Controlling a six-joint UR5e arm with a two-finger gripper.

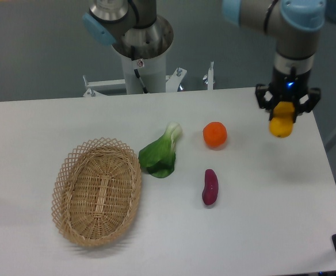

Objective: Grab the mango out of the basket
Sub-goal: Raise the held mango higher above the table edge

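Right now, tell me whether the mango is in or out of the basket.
Out. The mango hangs clamped in the gripper over the table's right side, far from the wicker basket, whose woven bottom shows bare.

the ur5e arm [291, 23] has silver-grey metal tubes and pale blue plastic caps at its joints. its round grey base column [140, 54] carries a small red-and-white label and a thin black cable. the gripper [287, 109] is black, with a small blue light glowing on its body.

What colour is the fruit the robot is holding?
Yellow-orange. The mango hangs in the gripper, clear in the fixed camera view.
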